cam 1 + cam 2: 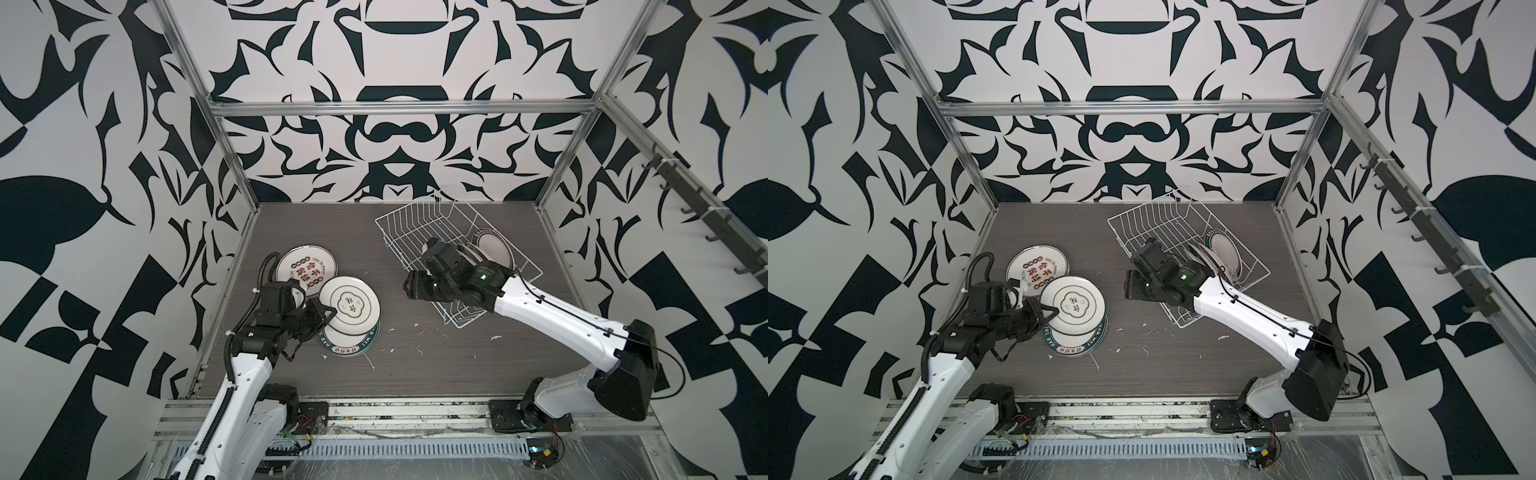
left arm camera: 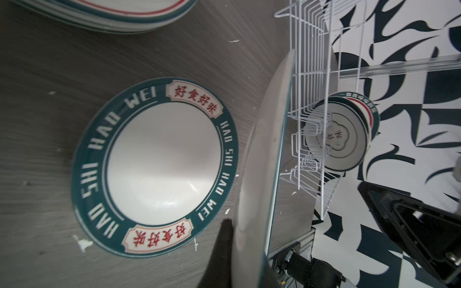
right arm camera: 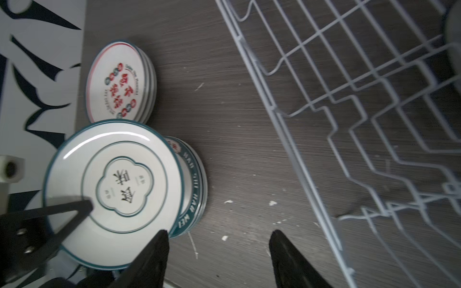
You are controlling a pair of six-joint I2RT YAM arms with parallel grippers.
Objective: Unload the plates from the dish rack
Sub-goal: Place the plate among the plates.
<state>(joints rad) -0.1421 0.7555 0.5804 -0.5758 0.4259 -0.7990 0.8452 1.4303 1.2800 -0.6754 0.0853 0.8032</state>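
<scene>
Black-and-white patterned walls box in a dark wood-grain tabletop (image 1: 415, 374) flecked with white chips. On it, the left claw (image 1: 328, 311) is clamped tight on the rim of a thin-green-rimmed plate (image 1: 350, 305). It holds the plate clearly tilted over the green-banded stack (image 1: 353, 347), probably about to lay it down on top. A red-character stack (image 1: 306, 268) lies just beside. The right claw (image 3: 219, 233) hangs spread and empty by the dish rack (image 1: 415, 222), likely placed to reach the few plates (image 1: 492, 247) standing at the rack's end nearer the right wall.
</scene>
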